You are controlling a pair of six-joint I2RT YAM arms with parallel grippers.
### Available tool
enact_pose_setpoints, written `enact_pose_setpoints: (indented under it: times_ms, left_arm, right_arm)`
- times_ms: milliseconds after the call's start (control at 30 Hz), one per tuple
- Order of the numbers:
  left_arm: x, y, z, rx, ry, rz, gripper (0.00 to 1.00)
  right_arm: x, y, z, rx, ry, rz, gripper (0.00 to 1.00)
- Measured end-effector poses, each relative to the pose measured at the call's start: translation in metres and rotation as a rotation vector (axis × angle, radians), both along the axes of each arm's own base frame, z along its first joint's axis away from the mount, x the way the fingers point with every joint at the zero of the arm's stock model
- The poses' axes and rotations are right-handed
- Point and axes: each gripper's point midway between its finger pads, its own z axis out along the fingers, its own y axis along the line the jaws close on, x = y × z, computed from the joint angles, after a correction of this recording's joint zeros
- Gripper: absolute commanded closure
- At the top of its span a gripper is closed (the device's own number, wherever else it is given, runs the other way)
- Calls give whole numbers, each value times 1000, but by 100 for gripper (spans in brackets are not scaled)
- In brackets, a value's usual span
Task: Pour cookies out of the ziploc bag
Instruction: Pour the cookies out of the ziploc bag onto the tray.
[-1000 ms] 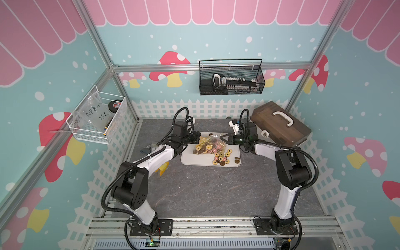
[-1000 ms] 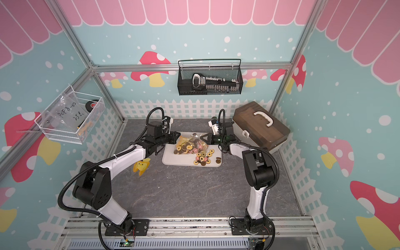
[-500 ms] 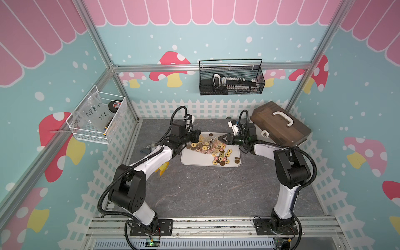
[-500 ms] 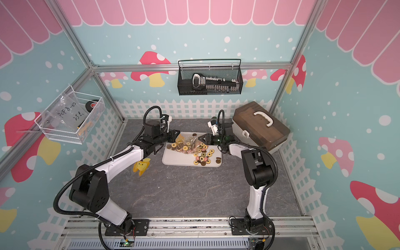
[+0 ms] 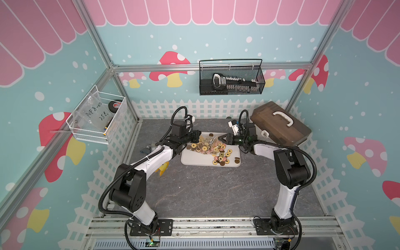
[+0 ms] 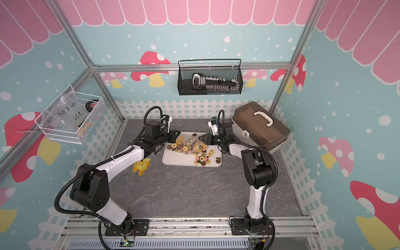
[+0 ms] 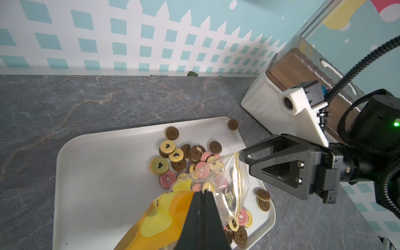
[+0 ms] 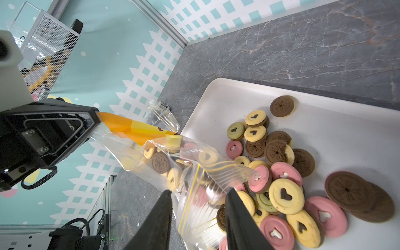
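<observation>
**Centre of both top views.** A white, round-cornered tray [image 5: 194, 161] rests on a grey marbled tabletop [image 5: 205, 190]. It holds a loose heap of cookies [image 5: 218, 150]: flat discs in dark brown, yellow, pink and green, many pierced by a heart-shaped hole. The ziploc bag [image 7: 229, 173] is clear crinkled film with an orange-yellow printed end. It lies tilted over the upper part of the tray, mouth toward the heap, with several cookies inside. The left gripper [image 7: 203, 191] is clamped tight on the printed end. The right gripper [image 8: 200, 191] stands parted, with the zip edge between its fingers [image 8: 238, 216]; contact cannot be told. At right of the tray sits a brown-lidded case [image 5: 279, 127].
</observation>
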Motion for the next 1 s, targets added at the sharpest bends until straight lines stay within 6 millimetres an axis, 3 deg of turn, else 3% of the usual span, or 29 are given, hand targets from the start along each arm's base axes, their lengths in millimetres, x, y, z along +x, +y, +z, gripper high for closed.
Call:
enact_pose_setpoints:
  times_ms: [200,500,767,900,1000]
  left_arm:
    - [0,-1,-2,0,3,-3,100]
    - [3,-1,-13,8,23,-2,100]
    - [3,-1,-13,8,23,-3,100]
    - [2,-2,-13,9,24,-3,100]
    - [0,-2,-11,11,29,-5,100]
  right_arm:
    - [-2,1,0,6,8,9,71]
    - [-5,8,-11,20,46,49,72]
    - [-9,18,-6,26,42,77,98]
    - [-8,17,-8,13,38,70,96]
    - [-7,15,-11,-3,33,61,79]
